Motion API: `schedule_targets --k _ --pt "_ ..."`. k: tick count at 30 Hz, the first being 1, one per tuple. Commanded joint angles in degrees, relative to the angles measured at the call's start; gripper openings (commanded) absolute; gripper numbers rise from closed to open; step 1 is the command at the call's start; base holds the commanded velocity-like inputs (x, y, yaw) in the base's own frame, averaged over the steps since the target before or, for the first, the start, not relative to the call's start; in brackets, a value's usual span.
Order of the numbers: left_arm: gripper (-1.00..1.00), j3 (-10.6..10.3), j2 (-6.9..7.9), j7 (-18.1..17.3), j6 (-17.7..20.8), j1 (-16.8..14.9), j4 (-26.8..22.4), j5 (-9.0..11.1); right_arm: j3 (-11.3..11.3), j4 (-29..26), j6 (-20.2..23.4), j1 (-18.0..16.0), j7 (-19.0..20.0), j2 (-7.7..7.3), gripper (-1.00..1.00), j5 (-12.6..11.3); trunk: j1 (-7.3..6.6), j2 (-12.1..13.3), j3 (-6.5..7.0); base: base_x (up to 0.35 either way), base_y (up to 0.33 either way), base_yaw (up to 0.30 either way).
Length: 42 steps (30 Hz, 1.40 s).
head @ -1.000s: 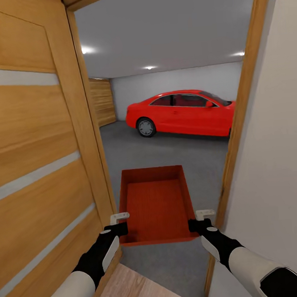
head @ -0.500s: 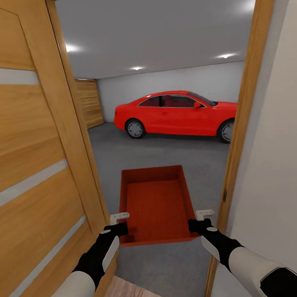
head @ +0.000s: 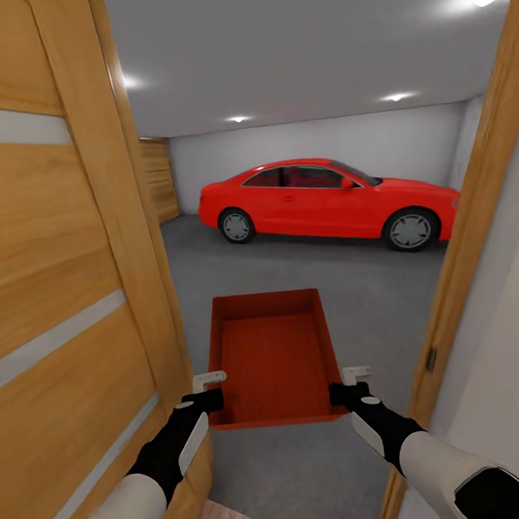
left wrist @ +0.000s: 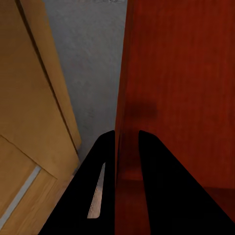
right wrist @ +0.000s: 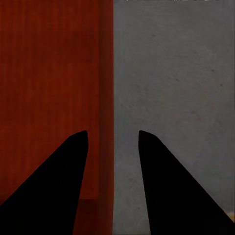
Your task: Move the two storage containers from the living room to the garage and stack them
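Observation:
One red-orange storage container (head: 271,352) hangs level in front of me over the dark grey garage floor (head: 363,282), in the doorway. My left gripper (head: 207,390) sits at its near left corner; in the left wrist view the fingers (left wrist: 147,147) straddle the container wall (left wrist: 186,73), not shut on it. My right gripper (head: 349,383) sits at the near right corner. In the right wrist view its fingers (right wrist: 73,147) straddle the container's side wall (right wrist: 105,73) with gaps on both sides, open.
A wooden door (head: 57,267) stands open close on my left, and the door frame (head: 478,258) is close on my right. A red car (head: 325,200) is parked across the garage ahead. A wooden plank door (head: 160,181) is at the far left.
The view has moved forward through the doorway and swung right, so more of the car and garage shows. The container and both grippers keep the same place in the picture.

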Motion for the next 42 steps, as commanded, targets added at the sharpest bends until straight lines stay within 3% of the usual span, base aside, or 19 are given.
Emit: schedule_targets --k 1,25,42 --pt "-1.00 -0.25 0.11 0.85 0.31 -0.04 -0.24 -0.58 -0.06 0.81 -0.25 -0.06 -0.87 -0.25 -1.00 -0.81 0.04 -0.05 -0.02 0.209 0.225 -0.048" --pt "-1.00 -0.25 0.11 0.85 0.31 -0.04 -0.24 -0.57 -0.06 0.81 -0.22 -0.04 -1.04 -0.24 -1.00 -0.85 0.04 -0.05 -0.02 0.207 0.211 -0.255" --pt "-1.00 -0.25 0.11 0.91 0.31 -0.04 -0.24 -0.64 -0.06 0.81 -0.22 -0.04 -1.04 -0.25 -1.00 -0.81 0.04 -0.05 -0.02 0.050 0.034 -0.230"
